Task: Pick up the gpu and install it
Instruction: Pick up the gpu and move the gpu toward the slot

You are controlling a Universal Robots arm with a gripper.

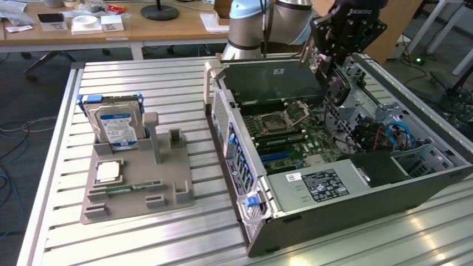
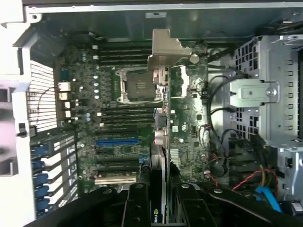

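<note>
My gripper (image 1: 330,64) hangs over the open computer case (image 1: 244,166), shut on the gpu (image 1: 335,88), a dark card with a round fan. In the wrist view the gpu (image 2: 161,127) is edge-on between my two black fingers (image 2: 136,208), and its silvery bracket (image 2: 166,47) sits at the far end. The card hovers above the motherboard (image 2: 113,94), over its middle beside the CPU socket (image 2: 137,85). It stays apart from the board. A blue expansion slot (image 2: 117,141) and darker slots lie to one side of the card.
On the exterior view's left, a grey fixture tray (image 1: 170,183) on the slatted metal table holds a hard drive (image 1: 114,124), a CPU (image 1: 109,172) and a green memory stick (image 1: 126,188). Cables (image 2: 218,142) and a drive cage (image 2: 270,94) crowd the case's far side.
</note>
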